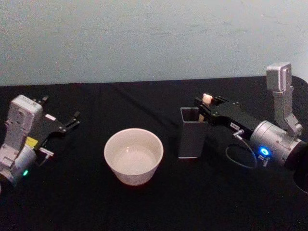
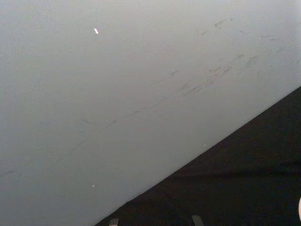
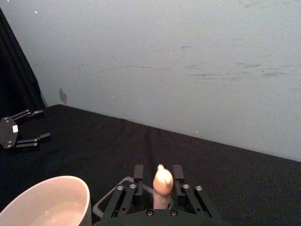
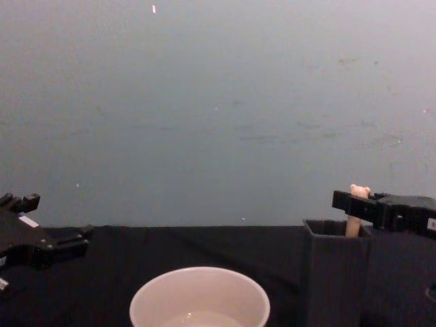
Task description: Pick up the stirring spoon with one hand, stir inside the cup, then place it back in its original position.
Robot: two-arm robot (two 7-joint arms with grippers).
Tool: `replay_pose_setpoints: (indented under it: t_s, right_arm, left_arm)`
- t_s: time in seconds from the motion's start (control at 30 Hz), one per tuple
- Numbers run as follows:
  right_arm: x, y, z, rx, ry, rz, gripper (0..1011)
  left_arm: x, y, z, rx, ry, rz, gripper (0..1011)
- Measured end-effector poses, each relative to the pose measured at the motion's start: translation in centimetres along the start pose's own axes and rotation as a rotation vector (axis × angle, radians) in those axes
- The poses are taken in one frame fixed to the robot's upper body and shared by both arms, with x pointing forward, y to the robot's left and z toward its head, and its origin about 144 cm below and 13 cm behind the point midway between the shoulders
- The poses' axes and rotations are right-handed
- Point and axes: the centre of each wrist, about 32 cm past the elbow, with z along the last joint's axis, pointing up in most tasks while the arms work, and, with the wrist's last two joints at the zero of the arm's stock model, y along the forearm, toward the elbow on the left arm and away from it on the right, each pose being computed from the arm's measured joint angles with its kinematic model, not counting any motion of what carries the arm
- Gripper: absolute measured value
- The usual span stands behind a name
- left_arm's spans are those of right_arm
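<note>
Right now the right pincer (image 1: 206,107) sits at the top of the dark grey holder (image 1: 192,133), its fingers around the beige handle of the stirring spoon (image 4: 355,212), whose bear head pokes up above them. That spoon stands upright inside the holder, so whether it is being taken out or set back I cannot tell. To the left of the holder stands the cup (image 1: 134,155); farther left, the left pincer (image 1: 67,121) idles, spread open

Cup (image 1: 133,156) left of spoon-bearing holder (image 1: 192,134).
</note>
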Motion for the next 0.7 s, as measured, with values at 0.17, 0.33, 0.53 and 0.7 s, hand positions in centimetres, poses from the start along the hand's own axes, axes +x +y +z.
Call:
replay_pose_setpoints:
  t_s: [0.17, 0.33, 0.53, 0.7]
  right_arm:
    - [-0.01, 0.0, 0.01, 0.001, 0.0, 0.0, 504]
    - [-0.01, 0.0, 0.03, 0.002, 0.0, 0.001, 668]
    - [-0.02, 0.0, 0.03, 0.002, 0.0, 0.001, 837]
    - [-0.02, 0.0, 0.03, 0.002, 0.0, 0.001, 954]
  left_arm:
    - [0.0, 0.0, 0.0, 0.0, 0.0, 0.0, 1001]
    - [0.0, 0.0, 0.0, 0.0, 0.0, 0.0, 1001]
    - [0.0, 0.0, 0.0, 0.0, 0.0, 0.0, 1001]
    - [0.0, 0.0, 0.0, 0.0, 0.0, 0.0, 1001]
